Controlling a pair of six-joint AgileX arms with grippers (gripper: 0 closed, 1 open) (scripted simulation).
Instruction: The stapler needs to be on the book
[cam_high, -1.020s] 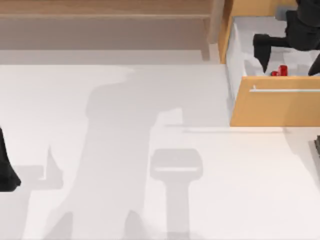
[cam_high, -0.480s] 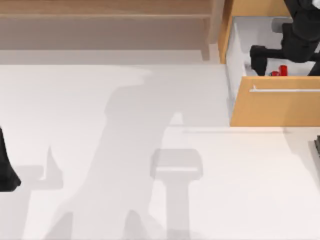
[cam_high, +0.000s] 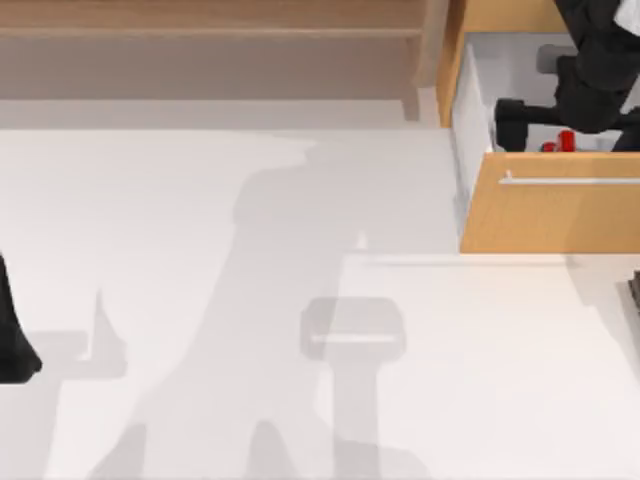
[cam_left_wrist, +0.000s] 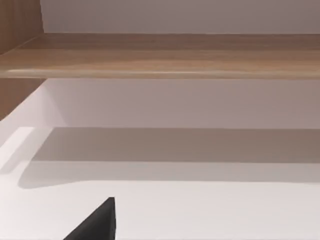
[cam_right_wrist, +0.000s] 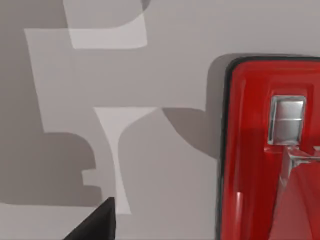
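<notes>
Stapler (cam_high: 562, 142) in drawer (cam_high: 550, 215), R pincer (cam_high: 540, 118) above

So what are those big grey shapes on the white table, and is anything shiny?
Top view: soft arm shadows cross the table. Right wrist view: overlapping grey shadows lie beside the stapler, whose glossy red body and metal plate catch light. Left wrist view: a shadow band under the wooden shelf.

Rendered simulated workspace: plain white table (cam_high: 300, 400), wooden shelf unit (cam_high: 210, 30) behind it, and an open wooden drawer (cam_high: 550, 215) at right.
</notes>
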